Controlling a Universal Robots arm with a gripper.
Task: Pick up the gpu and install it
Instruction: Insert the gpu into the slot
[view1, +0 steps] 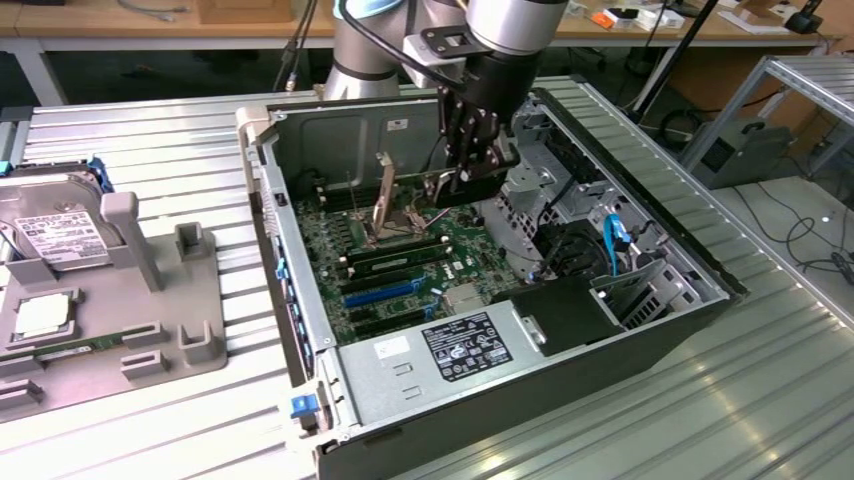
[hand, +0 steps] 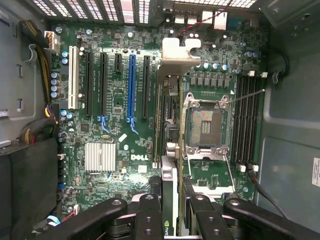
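Gripper (hand: 171, 214) clamps gpu (hand: 170, 135) over motherboard (hand: 120, 105), between blue slot (hand: 132, 85) and CPU socket (hand: 205, 125)

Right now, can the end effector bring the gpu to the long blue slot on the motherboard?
Probably yes: the case lies open, the blue slot is empty, and the end effector holds the gpu near it.

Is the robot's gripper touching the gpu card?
Touching. The wrist view shows the fingers of the gripper pressed against both sides of the edge-on gpu.
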